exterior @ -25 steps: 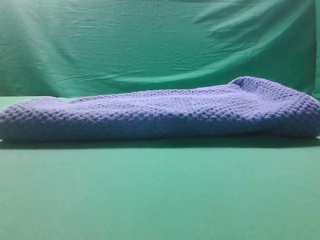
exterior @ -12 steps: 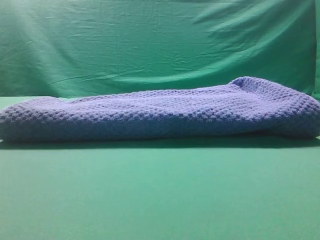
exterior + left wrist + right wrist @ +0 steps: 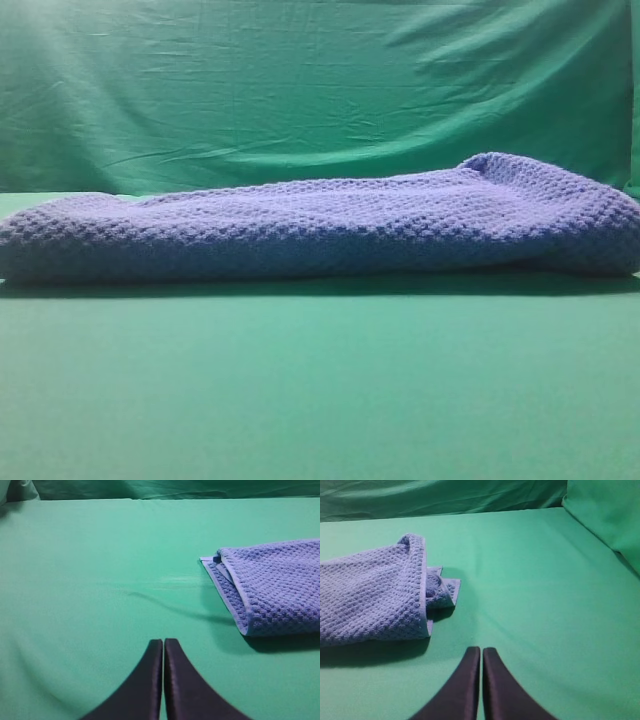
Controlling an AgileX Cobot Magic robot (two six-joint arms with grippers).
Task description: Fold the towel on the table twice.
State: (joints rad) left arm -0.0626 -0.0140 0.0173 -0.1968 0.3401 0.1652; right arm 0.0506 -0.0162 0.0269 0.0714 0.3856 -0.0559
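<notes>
The blue waffle-weave towel (image 3: 320, 225) lies folded in a long strip across the green table (image 3: 320, 390), spanning nearly the whole exterior view. Its left end (image 3: 270, 592) shows at the right of the left wrist view, with layered edges. Its right end (image 3: 375, 595) shows at the left of the right wrist view, one flap curled up. My left gripper (image 3: 163, 642) is shut and empty, over bare table to the left of the towel's end. My right gripper (image 3: 481, 650) is shut and empty, over bare table to the right of the towel's other end. Neither arm appears in the exterior view.
A wrinkled green cloth backdrop (image 3: 320, 90) hangs behind the table. At the right, the cloth (image 3: 605, 515) rises beside the table's edge. A faint crease (image 3: 165, 605) runs in the table cover near the towel's left end.
</notes>
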